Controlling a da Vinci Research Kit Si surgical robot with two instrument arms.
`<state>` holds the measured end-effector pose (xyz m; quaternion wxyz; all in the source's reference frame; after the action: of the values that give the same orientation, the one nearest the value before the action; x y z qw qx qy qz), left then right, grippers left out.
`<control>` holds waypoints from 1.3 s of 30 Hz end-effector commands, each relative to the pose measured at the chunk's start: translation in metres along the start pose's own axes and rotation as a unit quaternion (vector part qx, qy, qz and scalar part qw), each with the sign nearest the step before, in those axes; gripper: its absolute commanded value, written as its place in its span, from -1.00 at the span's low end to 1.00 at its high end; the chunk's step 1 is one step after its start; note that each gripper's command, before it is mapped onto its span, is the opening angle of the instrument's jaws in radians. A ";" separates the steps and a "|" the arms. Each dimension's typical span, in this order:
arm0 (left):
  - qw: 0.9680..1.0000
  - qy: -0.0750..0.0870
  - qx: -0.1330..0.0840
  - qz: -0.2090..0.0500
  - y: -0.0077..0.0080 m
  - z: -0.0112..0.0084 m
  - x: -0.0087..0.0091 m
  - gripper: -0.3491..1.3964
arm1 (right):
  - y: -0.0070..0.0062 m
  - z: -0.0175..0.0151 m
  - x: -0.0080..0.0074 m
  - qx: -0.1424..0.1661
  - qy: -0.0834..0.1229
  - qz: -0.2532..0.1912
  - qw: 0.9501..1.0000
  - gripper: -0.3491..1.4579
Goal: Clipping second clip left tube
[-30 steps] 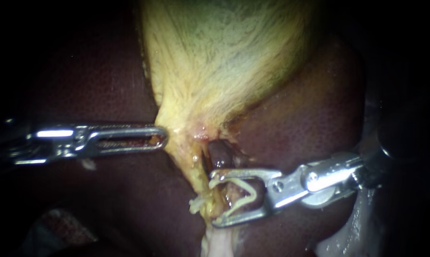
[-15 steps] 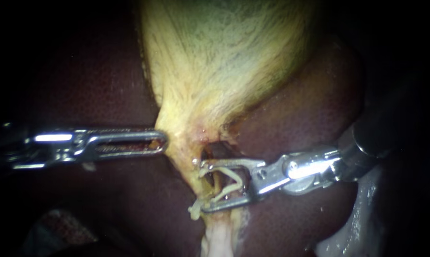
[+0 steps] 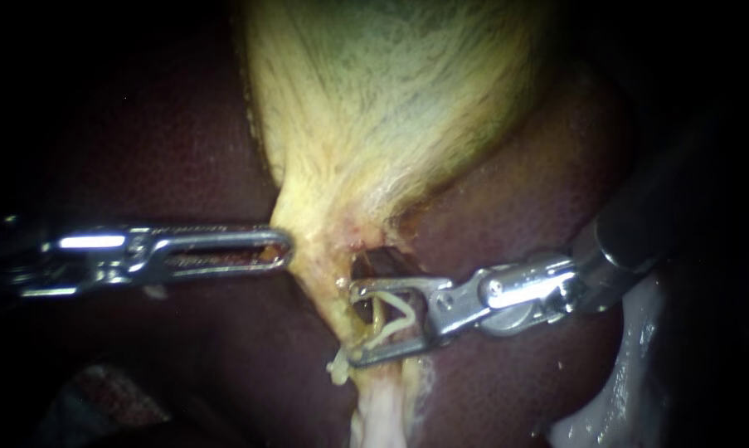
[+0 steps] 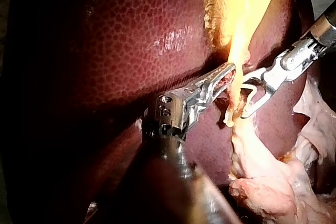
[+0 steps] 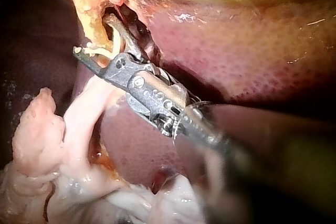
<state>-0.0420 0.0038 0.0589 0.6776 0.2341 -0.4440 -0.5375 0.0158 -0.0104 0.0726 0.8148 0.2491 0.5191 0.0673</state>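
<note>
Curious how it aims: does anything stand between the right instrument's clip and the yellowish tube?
Nothing visible does: the silver right instrument, its jaws holding the pale V-shaped clip, straddles the thin yellowish tube.

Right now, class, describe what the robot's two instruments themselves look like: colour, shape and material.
The left instrument has shiny silver metal jaws, long and narrow with a slot through them, on a dark shaft. The right instrument has bright steel jaws forming a wider fork, a round riveted hinge and a dark shaft.
</note>
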 end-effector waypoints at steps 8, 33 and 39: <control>1.000 0.000 -0.001 -0.001 -0.0001 0.0004 0.0000 -1.00 | -0.0005 0.0016 0.0001 0.049 0.002 -0.001 0.999 -0.02; 1.000 -0.001 -0.002 -0.001 -0.0001 0.0008 -0.0001 -1.00 | 0.0001 0.0022 -0.0010 0.059 -0.017 -0.002 0.998 -0.31; 1.000 -0.001 -0.002 -0.001 -0.0001 0.0008 -0.0001 -1.00 | 0.0002 0.0017 -0.0009 0.061 -0.016 -0.002 0.998 -0.88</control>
<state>-0.0428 0.0040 0.0592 0.6773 0.2328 -0.4435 -0.5389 0.0168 -0.0111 0.0740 0.8067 0.2985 0.5091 0.0297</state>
